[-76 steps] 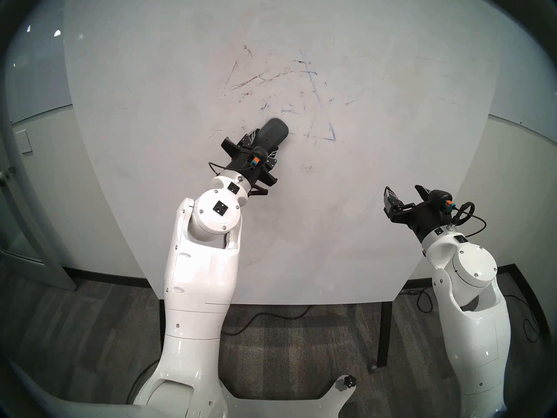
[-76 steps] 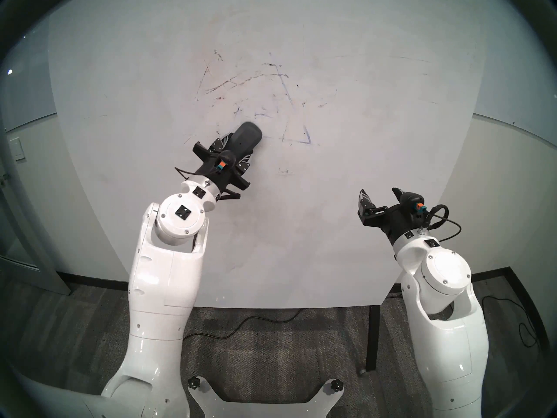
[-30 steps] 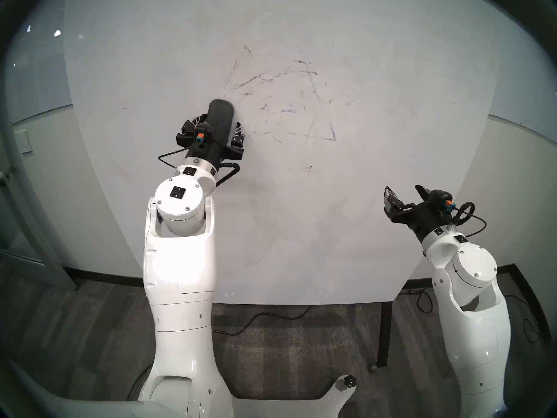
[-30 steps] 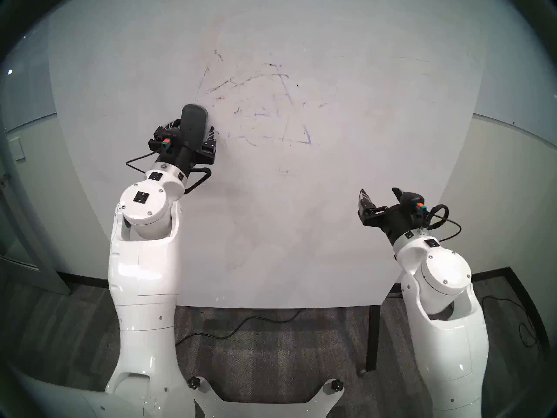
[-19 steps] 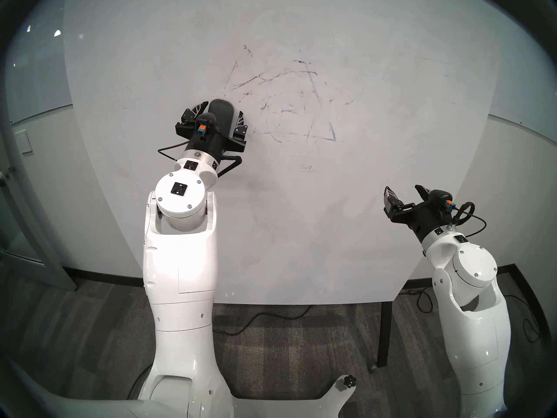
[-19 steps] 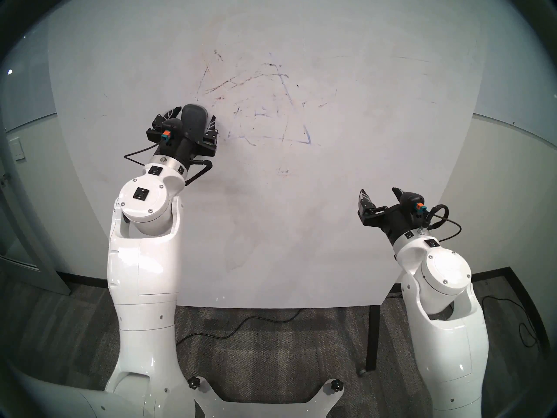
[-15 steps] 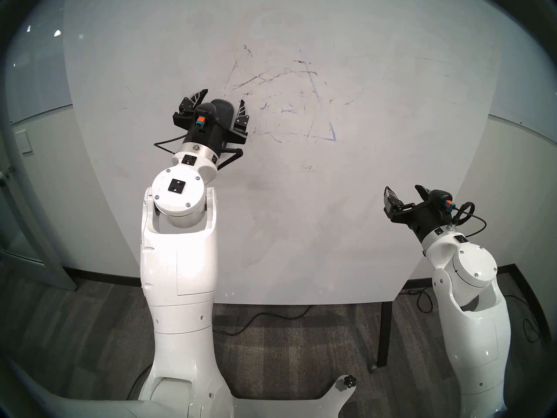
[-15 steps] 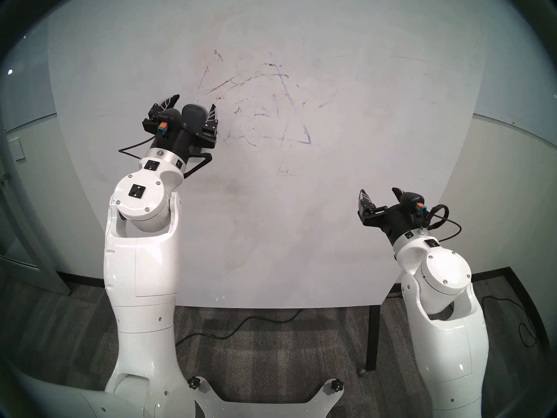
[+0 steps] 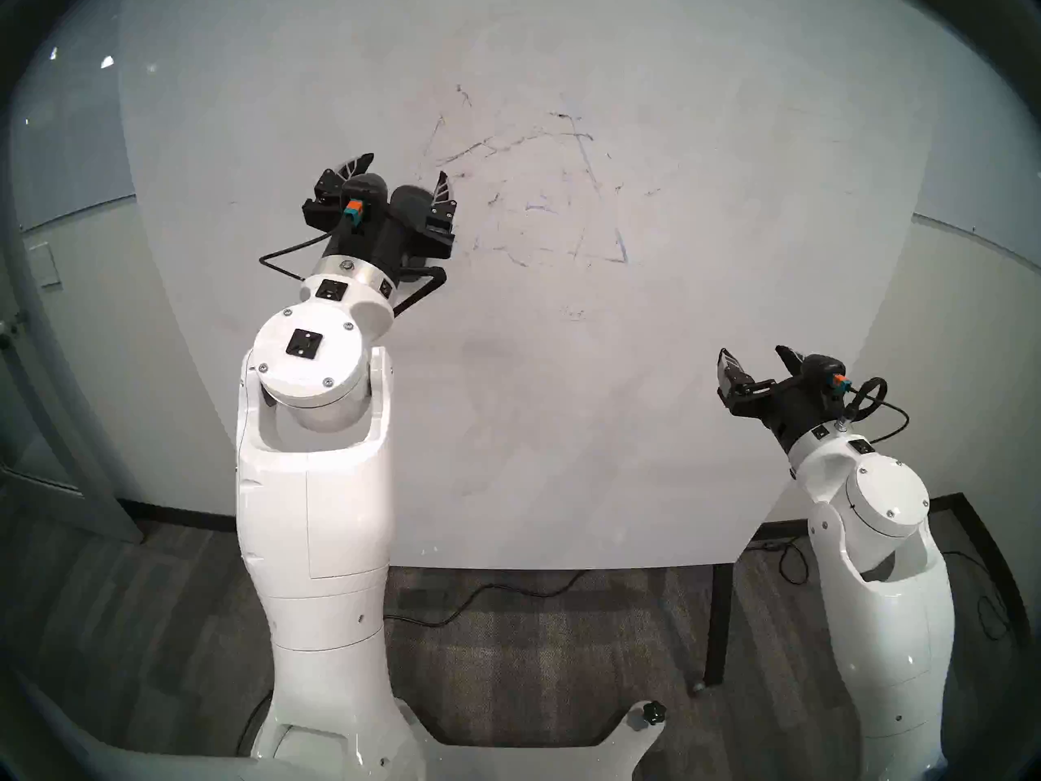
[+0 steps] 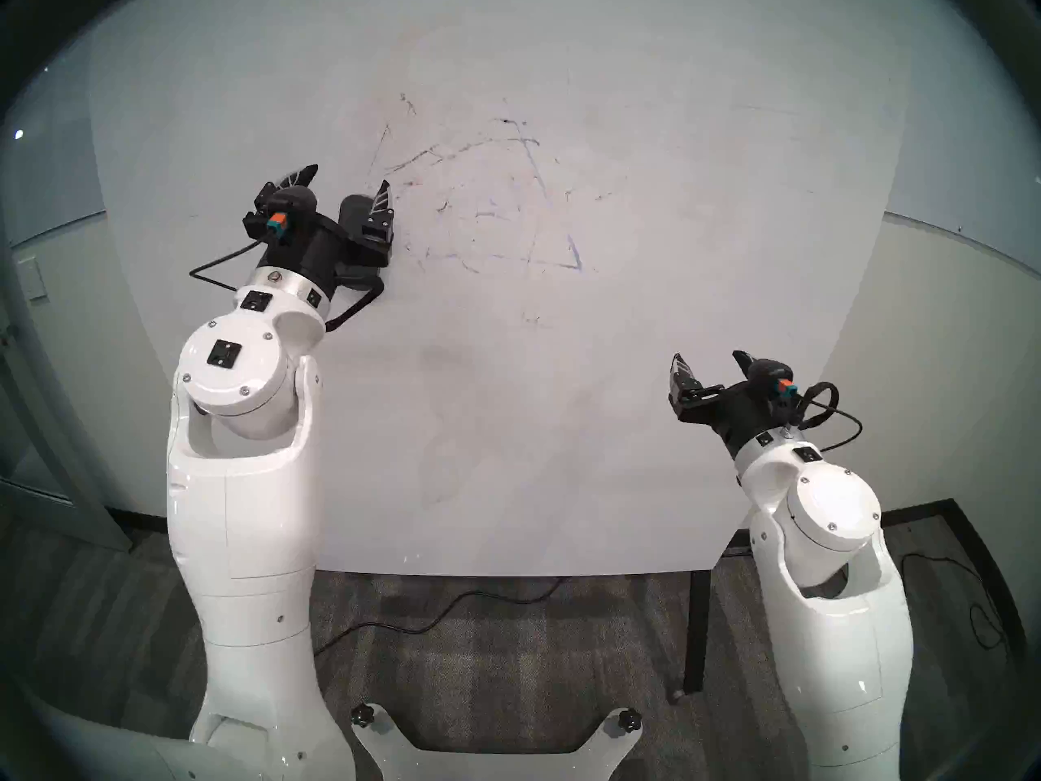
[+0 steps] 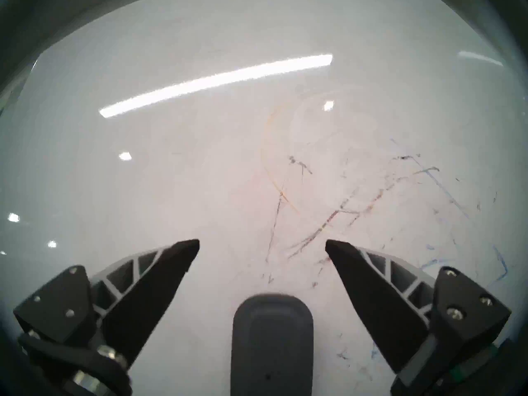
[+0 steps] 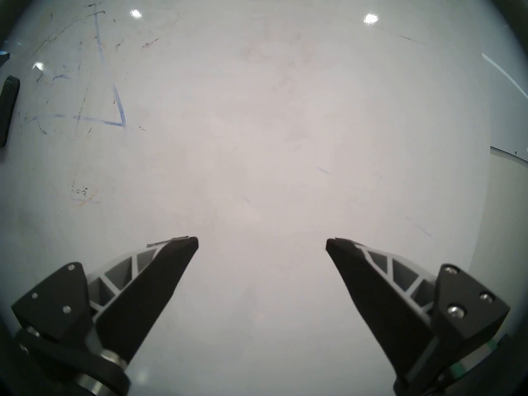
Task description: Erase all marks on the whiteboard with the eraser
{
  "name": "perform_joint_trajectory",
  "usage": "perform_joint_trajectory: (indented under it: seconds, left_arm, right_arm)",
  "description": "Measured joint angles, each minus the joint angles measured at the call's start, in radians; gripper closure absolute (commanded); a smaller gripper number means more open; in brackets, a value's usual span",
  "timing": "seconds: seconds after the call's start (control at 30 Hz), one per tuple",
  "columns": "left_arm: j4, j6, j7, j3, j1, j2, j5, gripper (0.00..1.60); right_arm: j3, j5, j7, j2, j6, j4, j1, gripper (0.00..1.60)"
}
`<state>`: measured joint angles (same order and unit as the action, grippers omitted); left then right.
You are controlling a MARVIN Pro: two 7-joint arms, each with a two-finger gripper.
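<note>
The whiteboard (image 9: 563, 425) stands upright in front of me. Smudged marks (image 9: 619, 250), blue lines and dark streaks, cover its upper middle; they also show in the left wrist view (image 11: 328, 224) and the right wrist view (image 12: 114, 106). The dark grey eraser (image 9: 408, 205) sticks by itself to the board just left of the marks. My left gripper (image 9: 405, 168) is open in front of it, and the eraser (image 11: 271, 344) sits low between the spread fingers without touching them. In front of the board's lower right part my right gripper (image 9: 753, 351) is open and empty.
A black leg (image 9: 718, 622) holds up the board at its lower right corner. Cables (image 9: 495, 591) trail over the grey carpet under the lower edge. Pale walls surround the board, with a door frame (image 9: 34, 368) at the far left.
My left gripper carried the eraser leftward off the marks, opened and let it go, then drew back up and to the left. The eraser stays on the board. The right arm is still.
</note>
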<state>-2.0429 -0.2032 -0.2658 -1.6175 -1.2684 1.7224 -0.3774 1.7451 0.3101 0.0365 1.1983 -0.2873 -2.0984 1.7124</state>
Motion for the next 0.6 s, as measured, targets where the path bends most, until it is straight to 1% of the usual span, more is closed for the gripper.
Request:
perform_joint_trajectory:
  seconds: [0.2, 0.33, 0.5, 0.53, 0.57, 0.6]
  left_arm:
    - [0.031, -0.024, -0.012, -0.021, 0.000, -0.010, 0.007, 0.00]
    - [0.089, -0.029, -0.029, -0.036, 0.009, -0.019, 0.017, 0.00]
    - [0.161, -0.019, -0.045, -0.054, 0.029, -0.035, 0.022, 0.00]
    - [0.173, -0.016, -0.047, -0.057, 0.033, -0.038, 0.023, 0.06]
    - [0.181, -0.013, -0.049, -0.059, 0.037, -0.040, 0.023, 0.64]
    - [0.186, -0.010, -0.050, -0.062, 0.041, -0.042, 0.024, 1.02]
  right_arm:
    - [0.000, 0.000, 0.000, 0.000, 0.000, 0.000, 0.000, 0.00]
    - [0.000, 0.000, 0.000, 0.000, 0.000, 0.000, 0.000, 0.00]
    - [0.000, 0.000, 0.000, 0.000, 0.000, 0.000, 0.000, 0.00]
    - [0.000, 0.000, 0.000, 0.000, 0.000, 0.000, 0.000, 0.00]
    - [0.000, 0.000, 0.000, 0.000, 0.000, 0.000, 0.000, 0.00]
    - [0.000, 0.000, 0.000, 0.000, 0.000, 0.000, 0.000, 0.00]
